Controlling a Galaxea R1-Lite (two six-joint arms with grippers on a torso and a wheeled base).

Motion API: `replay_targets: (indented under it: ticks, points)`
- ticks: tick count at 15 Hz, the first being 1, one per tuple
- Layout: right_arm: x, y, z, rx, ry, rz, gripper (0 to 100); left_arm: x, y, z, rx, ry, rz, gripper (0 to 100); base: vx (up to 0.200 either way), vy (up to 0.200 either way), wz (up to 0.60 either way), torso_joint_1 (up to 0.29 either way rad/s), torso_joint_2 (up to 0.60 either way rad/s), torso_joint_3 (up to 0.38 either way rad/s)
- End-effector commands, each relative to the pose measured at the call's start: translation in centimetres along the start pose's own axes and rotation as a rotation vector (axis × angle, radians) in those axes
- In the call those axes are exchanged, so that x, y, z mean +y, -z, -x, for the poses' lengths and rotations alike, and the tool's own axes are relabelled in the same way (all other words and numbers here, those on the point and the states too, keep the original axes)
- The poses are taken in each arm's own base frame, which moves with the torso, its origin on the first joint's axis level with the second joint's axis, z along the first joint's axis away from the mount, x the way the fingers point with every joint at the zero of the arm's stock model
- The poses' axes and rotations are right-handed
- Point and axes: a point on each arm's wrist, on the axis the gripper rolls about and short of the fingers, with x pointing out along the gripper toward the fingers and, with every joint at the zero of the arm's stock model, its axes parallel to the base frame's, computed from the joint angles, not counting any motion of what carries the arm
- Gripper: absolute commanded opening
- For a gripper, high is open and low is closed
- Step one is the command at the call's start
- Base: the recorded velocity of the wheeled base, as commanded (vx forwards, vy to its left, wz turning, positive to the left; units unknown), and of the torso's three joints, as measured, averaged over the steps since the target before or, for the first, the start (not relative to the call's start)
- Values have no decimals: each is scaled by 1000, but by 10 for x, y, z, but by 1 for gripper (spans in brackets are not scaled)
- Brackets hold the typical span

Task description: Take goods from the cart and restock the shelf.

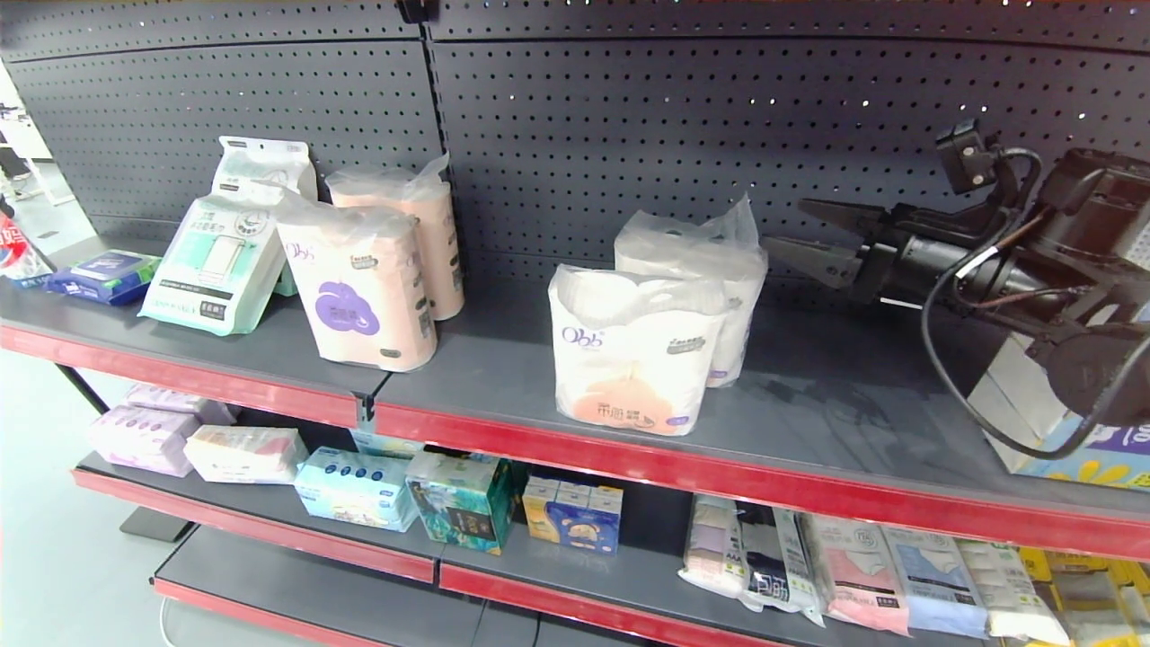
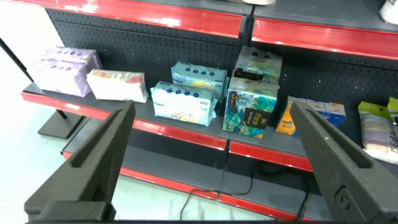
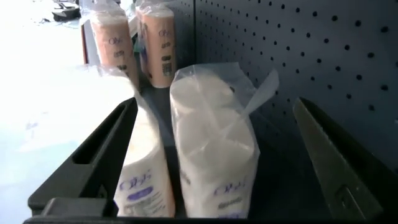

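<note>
Two white toilet-roll packs stand mid-shelf: a front pack (image 1: 633,359) (image 3: 144,177) and a rear pack (image 1: 714,270) (image 3: 211,155) by the pegboard. My right gripper (image 1: 786,226) (image 3: 212,106) hovers above the top shelf (image 1: 835,404), just right of the rear pack. It is open, holds nothing, and its fingers point at that pack without touching it. My left gripper (image 2: 211,155) is open and empty, held low in front of the lower shelf (image 2: 186,127), facing blue tissue boxes (image 2: 185,102) and a teal box (image 2: 252,102).
Two pink roll packs (image 1: 359,296) (image 3: 158,43) and green-white pouches (image 1: 220,261) stand further left on the top shelf, with a blue pack (image 1: 103,274) at its left end. A printed box (image 1: 1069,440) sits behind my right arm. Lower shelves hold tissue boxes and flat packets (image 1: 853,571).
</note>
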Motion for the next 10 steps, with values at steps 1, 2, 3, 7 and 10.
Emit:
replay_targets:
  ticks: [1,2,3,7,10]
  points:
    - [13,-5,16,4,4,-1,100,0,0,0,2,-1,0,100,0,0,0,0,0,0]
    - [17,-3,20,13,1,-7,100,0,0,0,2,-1,0,100,0,0,0,0,0,0]
    - [26,1,28,32,-3,-19,100,0,0,0,2,-2,0,100,0,0,0,0,0,0]
    - [57,16,43,84,-50,-66,100,0,0,0,2,-2,0,100,0,0,0,0,0,0]
    - [65,34,44,137,-72,-77,100,0,0,0,2,-2,0,100,0,0,0,0,0,0]
